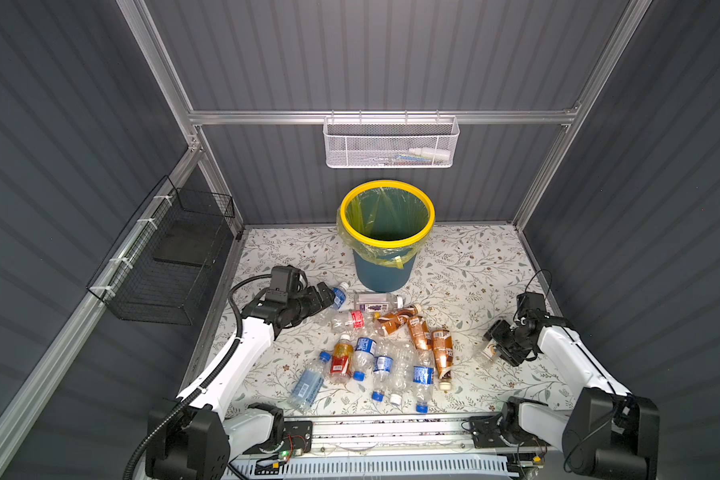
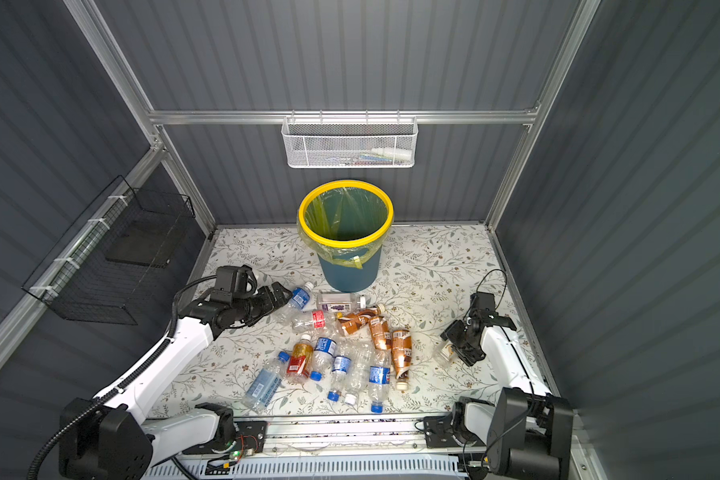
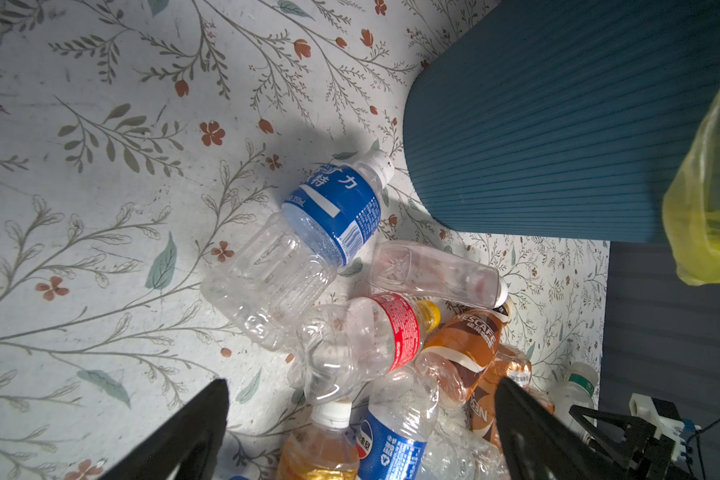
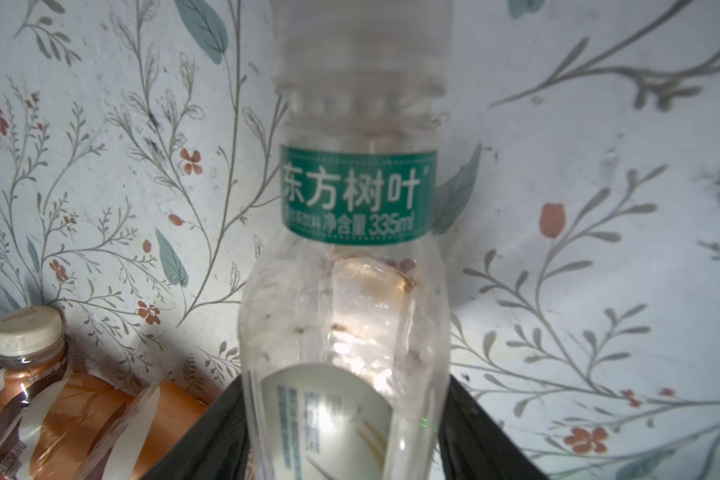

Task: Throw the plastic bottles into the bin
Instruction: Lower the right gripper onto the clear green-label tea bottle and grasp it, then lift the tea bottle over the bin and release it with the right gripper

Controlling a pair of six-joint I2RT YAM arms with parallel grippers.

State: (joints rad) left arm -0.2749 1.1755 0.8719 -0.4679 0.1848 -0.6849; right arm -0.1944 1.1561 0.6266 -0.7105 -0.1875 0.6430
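The greatest risk is judged to lie with the green-banded bottle point(image 4: 358, 195). It is clamped low on its body by the right gripper point(image 1: 492, 350) at the right of the table point(image 1: 474, 266), well apart from the bin point(image 1: 387, 242) at the far middle. The bottle looks thin-walled and empty, so it could be crushed and squeezed out of the jaws. It could also be swung loose by a quick move, since most of its length sticks out beyond the fingers. The bin's rim stands high above the table, so if the bottle is not lifted well clear, the rim could be struck and the bin tipped, or the liner bag point(image 1: 395, 262) dragged off. If the bottle were released short of the opening, it would be dropped back onto the table.

The right gripper is seen partly closed, its black fingers point(image 4: 474, 424) set against both sides of the bottle. How firmly it is pinched cannot be made out, as the pads are cut off at the edge of the right wrist view. The left gripper point(image 3: 360, 384) is held wide open and nothing is carried in it. It is poised just beside the blue-labelled bottle point(image 3: 329, 208) at the far left of the pile. The other plastic bottles point(image 1: 385, 353) are heaped at the near middle, and several could be scattered by a sweep through them. No bottle can be seen in the bin
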